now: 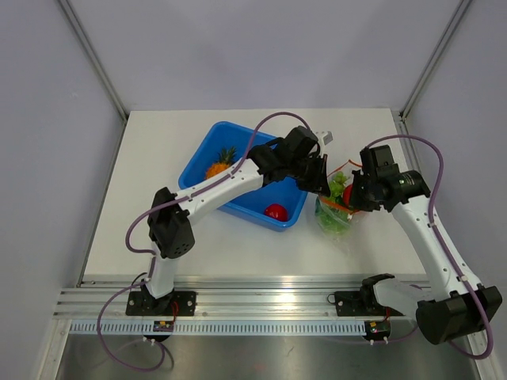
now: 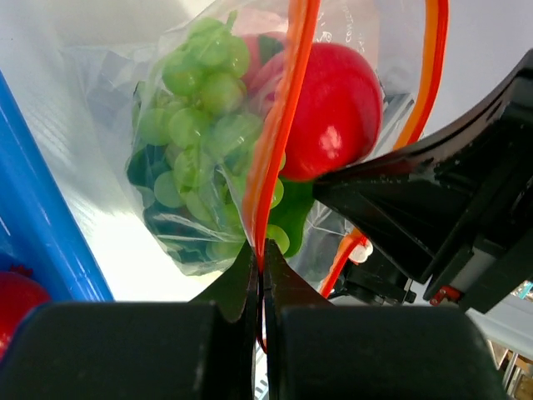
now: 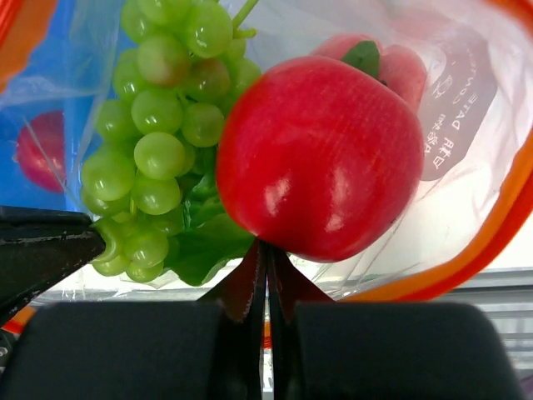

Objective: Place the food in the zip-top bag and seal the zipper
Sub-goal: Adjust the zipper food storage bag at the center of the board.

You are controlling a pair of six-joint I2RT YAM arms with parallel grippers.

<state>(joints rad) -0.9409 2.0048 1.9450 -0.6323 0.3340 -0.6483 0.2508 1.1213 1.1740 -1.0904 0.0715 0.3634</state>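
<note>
Right of centre in the overhead view, the left gripper point(image 2: 260, 275) is pinching the bag point(image 1: 337, 215) by its unsealed zipper point(image 2: 281, 117) edge, already holding grapes point(image 2: 196, 117) and an apple point(image 3: 321, 154) — a pineapple point(image 1: 219, 167) and red fruit point(image 1: 276, 211) are waiting in the tub point(image 1: 196, 158).

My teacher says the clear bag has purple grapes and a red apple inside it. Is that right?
Not quite. The grapes are green, not purple. The right wrist view shows them inside the clear zip-top bag, right beside the red apple.
</note>
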